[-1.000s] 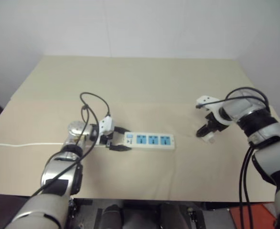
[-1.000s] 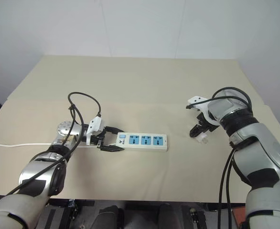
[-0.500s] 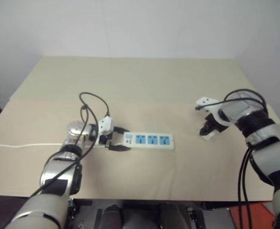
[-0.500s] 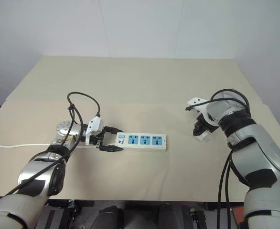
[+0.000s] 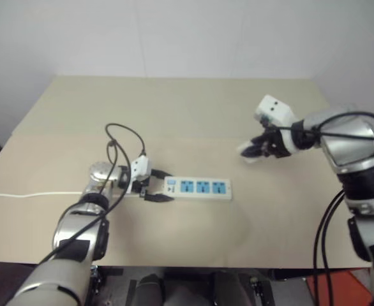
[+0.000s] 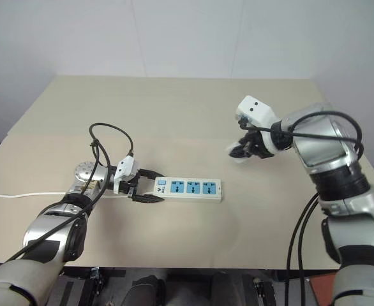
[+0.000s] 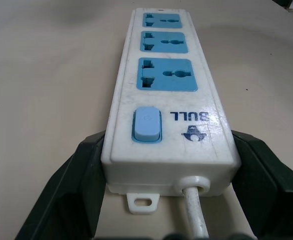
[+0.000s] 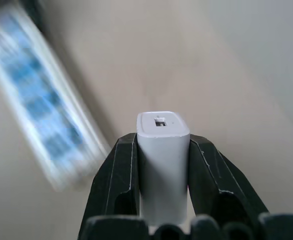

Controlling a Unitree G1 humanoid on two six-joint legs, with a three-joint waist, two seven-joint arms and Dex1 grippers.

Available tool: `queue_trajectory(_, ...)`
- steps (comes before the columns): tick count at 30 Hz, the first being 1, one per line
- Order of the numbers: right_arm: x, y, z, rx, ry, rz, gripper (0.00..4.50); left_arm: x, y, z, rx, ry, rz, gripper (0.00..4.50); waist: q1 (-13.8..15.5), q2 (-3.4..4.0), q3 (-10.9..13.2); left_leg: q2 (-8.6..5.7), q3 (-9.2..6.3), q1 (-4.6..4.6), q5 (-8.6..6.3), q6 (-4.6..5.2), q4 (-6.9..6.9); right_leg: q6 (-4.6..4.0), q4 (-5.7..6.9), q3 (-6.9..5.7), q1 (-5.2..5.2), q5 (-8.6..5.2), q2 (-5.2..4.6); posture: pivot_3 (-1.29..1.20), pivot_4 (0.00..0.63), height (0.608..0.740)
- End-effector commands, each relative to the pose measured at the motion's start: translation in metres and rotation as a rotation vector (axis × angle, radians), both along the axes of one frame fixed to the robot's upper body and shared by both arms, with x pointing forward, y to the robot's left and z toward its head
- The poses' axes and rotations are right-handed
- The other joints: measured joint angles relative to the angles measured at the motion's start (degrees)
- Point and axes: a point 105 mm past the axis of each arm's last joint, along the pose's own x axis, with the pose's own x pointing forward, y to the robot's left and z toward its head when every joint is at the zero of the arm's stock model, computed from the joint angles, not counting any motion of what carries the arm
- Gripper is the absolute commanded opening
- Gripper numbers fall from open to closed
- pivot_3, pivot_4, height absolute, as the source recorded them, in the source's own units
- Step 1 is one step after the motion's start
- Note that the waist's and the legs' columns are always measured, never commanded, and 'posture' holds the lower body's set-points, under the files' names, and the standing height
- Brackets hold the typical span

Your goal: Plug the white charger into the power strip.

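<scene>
1. Right wrist view has the right gripper (image 8: 162,150) clamped on the white charger (image 8: 162,150), one black finger on each side, with the port end facing outward. The prongs are hidden, so which way they face is probably unknown from here.
2. Left wrist view has the left gripper (image 7: 169,165) pinching the switch end of the power strip (image 7: 169,90), its fingers tight against both long sides, just by the cord (image 7: 194,210).
3. On the table (image 5: 174,108), the strip lies near the centre; the lifted charger hangs towards 2 o'clock from it, well apart.
4. Risk: if the prongs point away from the blue sockets (image 7: 167,74), the charger meets the face with its body, and pushing could twist it in the fingers.
5. Risk: the smooth charger may slide between the fingers under insertion force.
6. Risk: the strip is held at one end only, so a push at the far socket could swing it.
</scene>
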Motion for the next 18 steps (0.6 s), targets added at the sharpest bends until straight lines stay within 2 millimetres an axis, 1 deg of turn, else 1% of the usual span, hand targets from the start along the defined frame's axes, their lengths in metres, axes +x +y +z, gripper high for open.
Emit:
queue_trajectory(1, -0.008, 0.006, 0.025, 0.171, -0.206, 0.044, 1.1, -0.002, 0.004, -0.003, 0.046, 0.004, -0.013, 3.27, -0.02, 0.0, 0.0, 0.0, 0.0, 0.03, 0.0, 0.0, 0.0, 0.0, 0.0, 0.0, 0.03, 0.0, -0.01, 0.0, 0.15, 0.74)
queue_trajectory(5, -0.022, 0.018, 0.016, 0.304, -0.257, 0.141, 1.1, -0.002, 0.003, -0.004, 0.048, 0.007, -0.018, 3.27, -0.05, 0.0, 0.0, 0.0, -0.01, 0.09, 0.0, 0.01, -0.03, 0.0, -0.02, 0.0, 0.08, 0.0, 0.01, 0.0, 0.15, 0.74)
queue_trajectory(9, -0.024, 0.023, 0.005, 0.398, -0.257, 0.177, 1.1, -0.002, 0.003, -0.003, 0.046, 0.006, -0.018, 3.27, -0.1, 0.0, 0.0, -0.01, 0.0, 0.16, 0.0, 0.01, -0.04, 0.0, -0.01, 0.02, 0.14, 0.0, 0.01, 0.0, 0.15, 0.74)
queue_trajectory(13, -0.032, 0.033, -0.001, 0.515, -0.307, 0.282, 1.1, -0.002, 0.005, -0.002, 0.042, 0.003, -0.013, 3.27, -0.1, 0.0, 0.0, 0.0, -0.01, 0.19, 0.0, 0.01, -0.07, 0.0, -0.03, 0.03, 0.16, 0.0, 0.03, 0.0, 0.15, 0.74)
queue_trajectory(16, -0.028, 0.04, -0.006, 0.594, -0.307, 0.293, 1.1, -0.002, 0.005, -0.002, 0.035, 0.003, -0.009, 3.27, -0.17, 0.0, 0.0, 0.0, -0.01, 0.19, -0.01, 0.02, -0.07, 0.0, -0.03, 0.03, 0.16, 0.0, 0.03, 0.0, 0.15, 0.74)
queue_trajectory(18, -0.026, 0.047, -0.014, 0.609, -0.31, 0.32, 1.1, -0.002, 0.005, -0.002, 0.029, 0.001, -0.009, 3.27, -0.15, 0.0, 0.0, 0.0, -0.01, 0.21, -0.01, 0.02, -0.06, 0.0, -0.01, 0.04, 0.17, 0.0, 0.04, 0.0, 0.15, 0.74)
